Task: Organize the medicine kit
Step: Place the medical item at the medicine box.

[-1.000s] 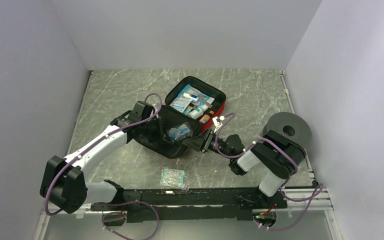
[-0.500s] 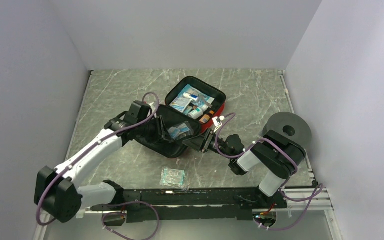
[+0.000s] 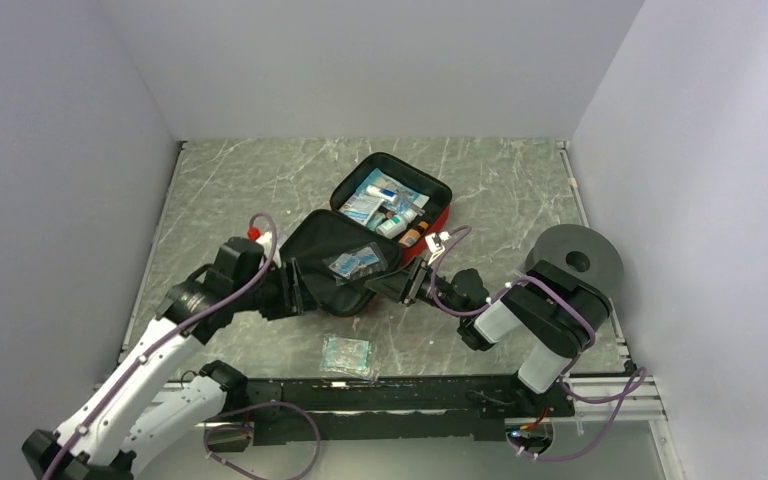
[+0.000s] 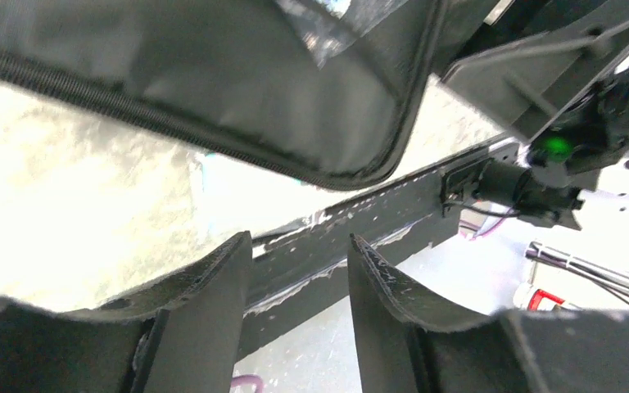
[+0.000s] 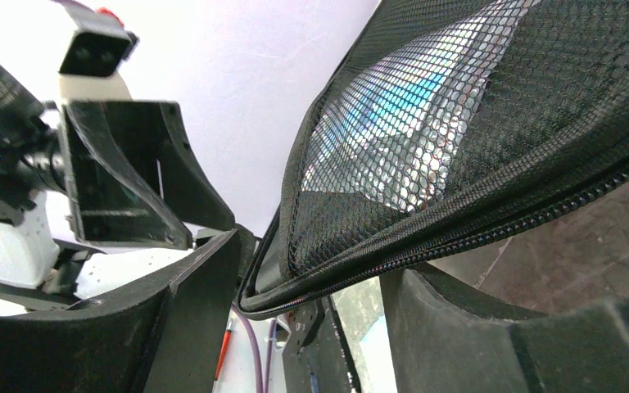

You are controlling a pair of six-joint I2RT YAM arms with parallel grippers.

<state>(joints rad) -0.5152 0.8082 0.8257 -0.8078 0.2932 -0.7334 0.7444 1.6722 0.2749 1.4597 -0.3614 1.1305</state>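
Observation:
The medicine kit (image 3: 438,216) lies open mid-table, its far red half packed with boxes and tubes. Its black-lined near half (image 3: 320,240) is raised at the front, and a clear packet (image 3: 355,262) lies on it. My left gripper (image 3: 298,290) is open and empty just left of that half, whose zip rim (image 4: 213,90) hangs above the fingers (image 4: 299,239). At the lid's front right corner my right gripper (image 3: 392,284) stands open. The mesh-lined rim (image 5: 459,106) passes between its fingers (image 5: 311,262), resting on the right one.
A second clear packet (image 3: 347,353) lies on the table in front of the kit, near the arms' black base rail (image 3: 390,395). A grey round disc (image 3: 580,258) sits at the right, behind the right arm. Grey walls close in the table on three sides.
My left gripper has opened and drawn back left, out of the lid, leaving the clear packet lying on the lining. The right gripper has not moved.

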